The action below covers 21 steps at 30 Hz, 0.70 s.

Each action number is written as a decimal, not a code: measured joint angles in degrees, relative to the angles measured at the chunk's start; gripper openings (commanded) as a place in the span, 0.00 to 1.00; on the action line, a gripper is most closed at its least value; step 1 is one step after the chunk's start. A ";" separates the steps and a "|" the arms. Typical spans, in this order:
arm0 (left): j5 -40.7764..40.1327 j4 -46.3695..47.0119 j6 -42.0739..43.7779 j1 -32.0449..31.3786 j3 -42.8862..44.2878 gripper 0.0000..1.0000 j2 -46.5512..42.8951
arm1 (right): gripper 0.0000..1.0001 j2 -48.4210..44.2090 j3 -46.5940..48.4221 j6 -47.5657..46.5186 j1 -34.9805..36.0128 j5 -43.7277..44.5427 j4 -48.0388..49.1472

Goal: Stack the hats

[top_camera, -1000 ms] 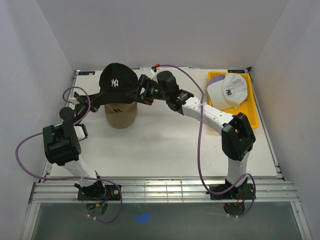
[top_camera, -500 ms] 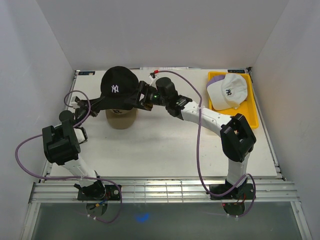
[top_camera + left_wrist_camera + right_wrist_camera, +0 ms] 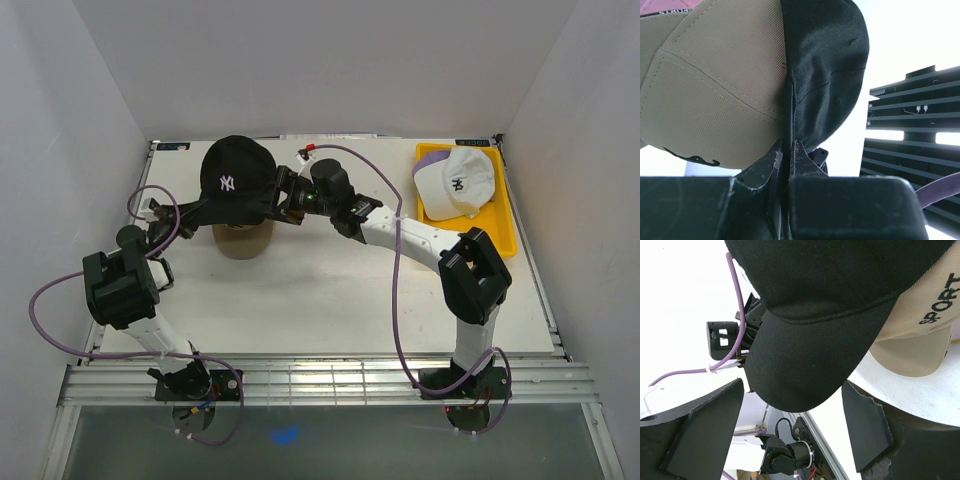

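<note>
Seating black cap (image 3: 232, 170) on tan cap (image 3: 245, 240): pinched by left hand (image 3: 788, 145), right hand (image 3: 792, 390) wide open (around brim); next, unpinch.

Plain white walls close in the scene: a back wall (image 3: 330, 60) across the top, a left wall (image 3: 50, 150) and a right wall (image 3: 590, 150). A white desk (image 3: 320, 300) fills the middle, evenly lit. Metal rails (image 3: 330, 380) run along its lower edge. Below them lies a dark grey-green floor (image 3: 400, 445) with a small blue mark (image 3: 285, 435). The left wrist view shows dark slats (image 3: 910, 90) and bright strip lights (image 3: 885, 135) at its right.
</note>
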 measured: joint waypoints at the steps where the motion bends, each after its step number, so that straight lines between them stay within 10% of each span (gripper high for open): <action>1: 0.04 0.13 0.00 0.00 -0.04 0.13 0.11 | 0.83 0.00 -0.37 0.04 0.00 0.00 0.44; 21: 1.81 -0.09 1.11 0.33 -2.40 0.34 0.44 | 0.80 0.00 -3.43 1.25 0.98 -1.79 3.96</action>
